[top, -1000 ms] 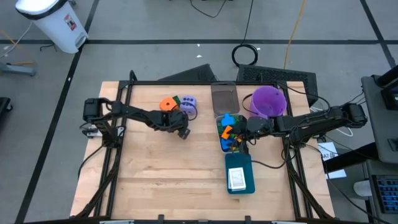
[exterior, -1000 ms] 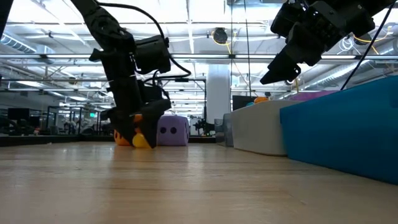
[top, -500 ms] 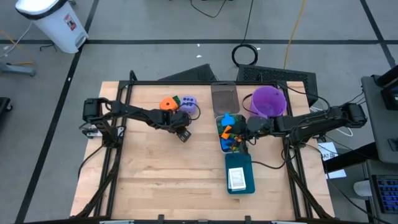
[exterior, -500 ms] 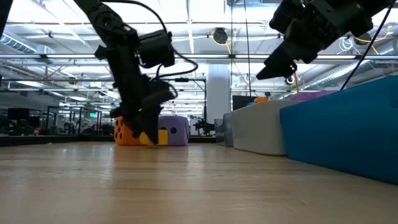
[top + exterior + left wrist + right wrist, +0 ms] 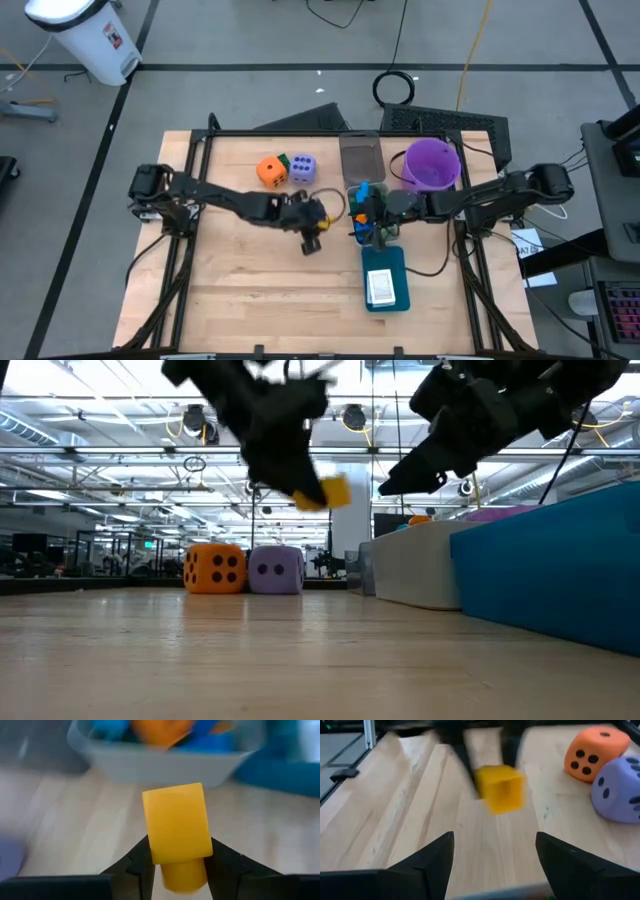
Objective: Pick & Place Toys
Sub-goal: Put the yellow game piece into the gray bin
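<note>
My left gripper (image 5: 312, 238) is shut on a yellow block (image 5: 177, 827) above the middle of the table, left of the grey bin (image 5: 356, 232) of mixed toys. An orange die (image 5: 270, 170) and a lavender die (image 5: 302, 168) rest on the wood at the far left, with a small green block (image 5: 284, 159) between them. My right gripper (image 5: 369, 216) hovers open over the grey bin, pointing toward the left gripper. It is empty, and its fingers (image 5: 427, 862) frame the yellow block (image 5: 501, 787) farther off. My left gripper pinches the yellow block's two opposite sides (image 5: 152, 851) between its two fingers. The fingers slant down toward the table's right edge. The block (image 5: 325, 492) is lifted clear of the table, well above the height of the dice.
An empty clear bin (image 5: 360, 155) and a purple bucket (image 5: 432, 163) stand at the far right. A teal tray (image 5: 393, 262) with a white card (image 5: 380, 288) lies near the bin's front. Bare wood stretches across the near left of the table.
My left gripper has shut on the yellow block beside the dice and lifted it off the table. It has carried the block toward the table's right edge, near the grey bin. My right gripper has shifted slightly toward the left, staying open.
</note>
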Tool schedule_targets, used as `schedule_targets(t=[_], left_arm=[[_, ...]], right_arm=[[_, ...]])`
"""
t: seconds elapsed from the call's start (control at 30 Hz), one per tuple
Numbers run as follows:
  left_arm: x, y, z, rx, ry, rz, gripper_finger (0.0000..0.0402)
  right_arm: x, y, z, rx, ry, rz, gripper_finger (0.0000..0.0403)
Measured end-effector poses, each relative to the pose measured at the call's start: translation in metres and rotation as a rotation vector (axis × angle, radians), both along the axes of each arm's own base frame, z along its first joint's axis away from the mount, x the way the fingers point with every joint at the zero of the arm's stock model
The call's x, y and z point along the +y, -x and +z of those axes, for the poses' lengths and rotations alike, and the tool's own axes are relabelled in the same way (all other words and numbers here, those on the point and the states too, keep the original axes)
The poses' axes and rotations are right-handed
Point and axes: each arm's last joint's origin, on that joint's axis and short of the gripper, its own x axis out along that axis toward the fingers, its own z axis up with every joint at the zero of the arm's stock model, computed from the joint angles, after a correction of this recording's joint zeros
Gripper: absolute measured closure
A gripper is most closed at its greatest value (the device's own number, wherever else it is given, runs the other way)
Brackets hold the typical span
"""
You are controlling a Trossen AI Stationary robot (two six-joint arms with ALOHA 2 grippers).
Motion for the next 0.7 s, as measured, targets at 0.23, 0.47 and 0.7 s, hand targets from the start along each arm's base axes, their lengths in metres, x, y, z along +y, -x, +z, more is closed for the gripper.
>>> schedule_targets(t=[0.23,0.47,0.7], left_arm=[[-0.04,-0.007,0.023,-0.096,-0.081,-0.161,0.0264],[-0.048,-0.006,0.025,-0.103,-0.07,-0.198,0.0261],[-0.048,-0.006,0.025,-0.103,-0.086,-0.205,0.0259]], right_arm=[[0.001,-0.016,-0.006,-0.108,-0.007,0.012,0.0132],[0.005,-0.022,-0.01,-0.126,-0.132,0.121,0.009],[0.006,-0.022,-0.009,-0.12,-0.176,0.137,0.0068]])
